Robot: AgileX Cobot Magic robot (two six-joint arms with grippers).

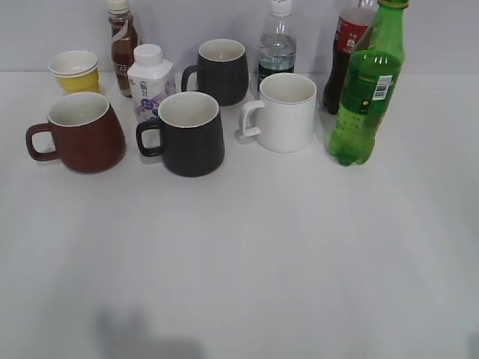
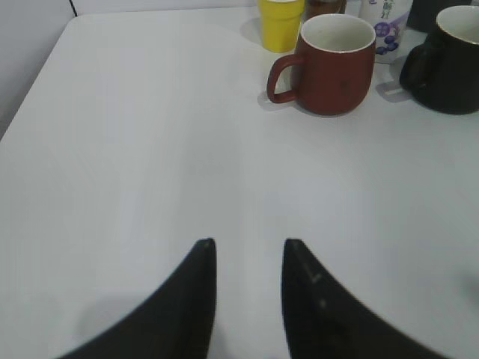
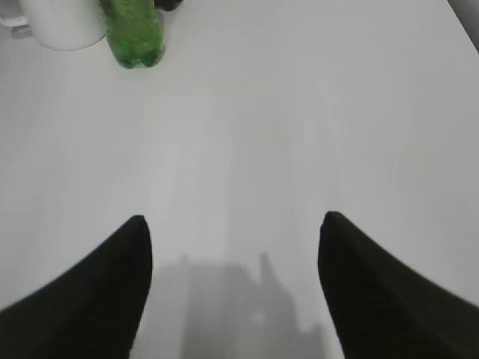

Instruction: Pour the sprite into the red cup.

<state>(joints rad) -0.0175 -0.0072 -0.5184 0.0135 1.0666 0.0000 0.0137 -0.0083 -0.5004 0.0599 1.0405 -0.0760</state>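
Both claws, left (image 2: 248, 258) and right (image 3: 233, 232), open, empty; white mug (image 1: 283, 112) just beside sprite (image 1: 367, 93).

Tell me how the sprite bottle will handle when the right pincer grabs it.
The sprite bottle stands tall on a narrow base, so a nudge probably tips it. Its thin plastic wall likely flexes under squeeze. It looks mostly full, so probably heavy.

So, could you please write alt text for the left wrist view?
A red cup stands upright on a white table, handle to the left, ahead of the open left gripper. Behind it are a yellow paper cup and, at right, a black mug.
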